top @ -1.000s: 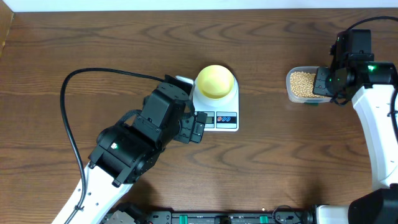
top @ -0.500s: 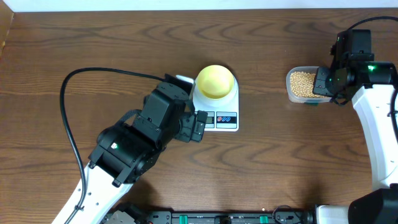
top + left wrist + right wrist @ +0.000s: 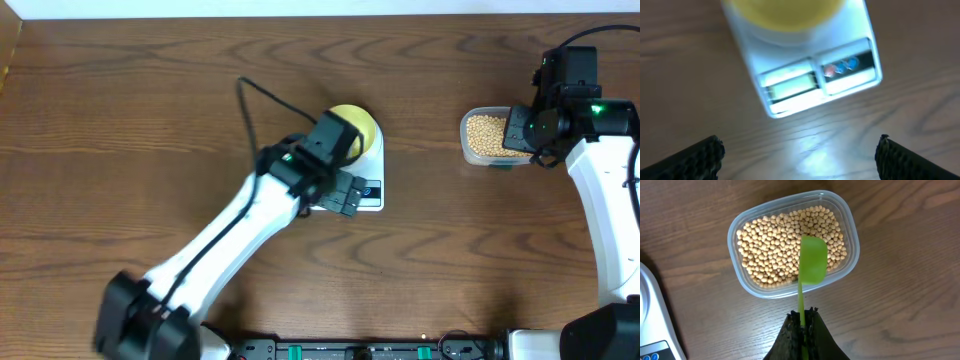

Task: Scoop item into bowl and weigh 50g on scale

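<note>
While the left fingers [image 3: 345, 194] hang spread wide above the front edge of the white kitchen scale [image 3: 370, 190] and hold nothing, the right fingers [image 3: 802, 330] are pinched tight on the thin handle of a green scoop [image 3: 813, 260].

The kitchen scale sits about midway between the left and right edges of the desk [image 3: 150, 80], a little nearer the far edge. A pale-yellow bowl [image 3: 360, 122] stands on its platform toward the back, partly hidden in the overhead view by the left arm [image 3: 230, 235]. The left wrist view shows two black fingertips at the lower corners, well apart, with bare wood between them. Just beyond lie the display [image 3: 790, 85] and the three small buttons [image 3: 841, 67], one red and two blue. The display is too blurred to read.

Tan soybeans [image 3: 772, 245] fill a clear plastic container [image 3: 737, 227] near the right edge of the desk, well apart from the kitchen scale. The scoop's blade lies over the soybeans on the side of the container nearest the right fingers. I cannot tell whether it touches them.
</note>
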